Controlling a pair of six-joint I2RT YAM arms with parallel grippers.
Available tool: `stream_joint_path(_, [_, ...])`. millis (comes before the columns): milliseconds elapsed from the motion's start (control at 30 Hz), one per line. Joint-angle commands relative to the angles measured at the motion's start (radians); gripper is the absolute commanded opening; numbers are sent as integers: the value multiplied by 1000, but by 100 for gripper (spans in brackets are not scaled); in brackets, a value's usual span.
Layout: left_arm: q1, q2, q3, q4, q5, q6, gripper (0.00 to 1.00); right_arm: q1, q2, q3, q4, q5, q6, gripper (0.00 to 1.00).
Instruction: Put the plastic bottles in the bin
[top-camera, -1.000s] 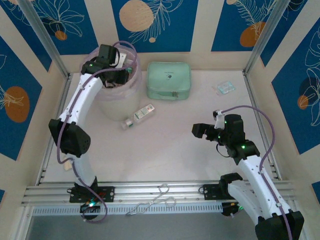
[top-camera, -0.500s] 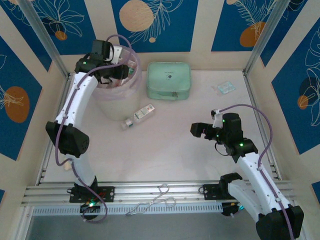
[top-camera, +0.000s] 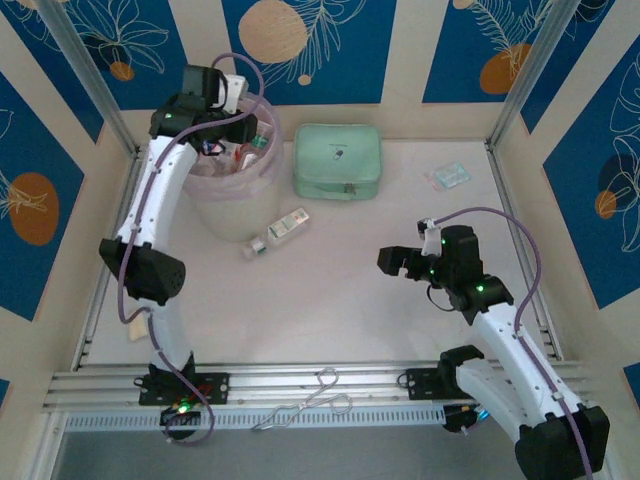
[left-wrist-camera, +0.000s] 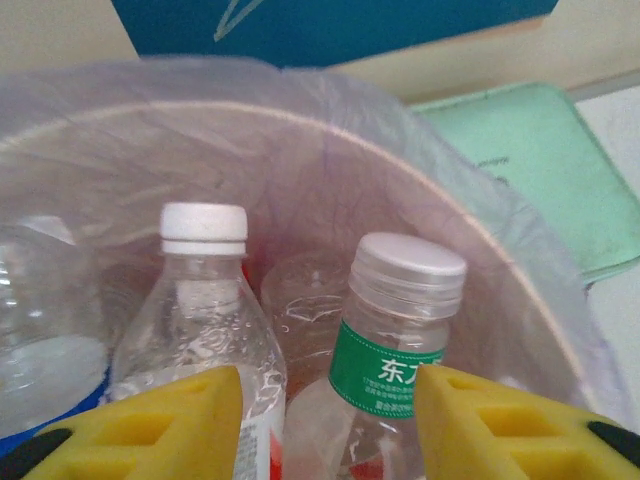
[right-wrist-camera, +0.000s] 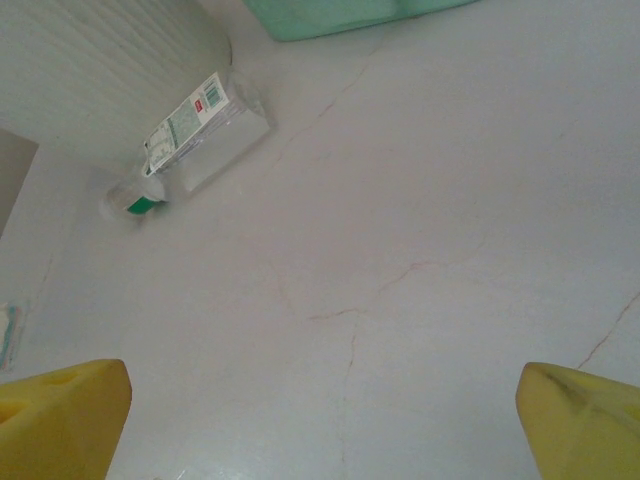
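Clear bottles (left-wrist-camera: 395, 330) upright in bin (top-camera: 235, 205), left tool (left-wrist-camera: 328, 385) part-open above, empty, right tool (right-wrist-camera: 322, 405) wide open, empty, bottle (top-camera: 278, 232) lying on counter (top-camera: 340, 300).

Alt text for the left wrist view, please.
A white-capped bottle and a green-labelled bottle stand among others in the bag-lined bin. The left hand hovers above them, yellow fingers apart, holding nothing. A mint case lies beyond the rim.
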Motion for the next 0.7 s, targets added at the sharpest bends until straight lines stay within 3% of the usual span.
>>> stream_joint_path(0, [-19, 37, -25, -50, -41, 31, 45, 7, -25, 24, -27, 16, 5, 99])
stream_joint_path(167, [-18, 22, -190, -3, -67, 28, 32, 9, -44, 19, -44, 20, 7, 99])
stream_joint_path(367, [-17, -40, -230, 46, -51, 9, 33, 8, -37, 26, -42, 24, 5, 99])
stream_joint_path(667, [-31, -186, -48, -12, -98, 58, 73, 11, -18, 17, -14, 26, 16, 99])
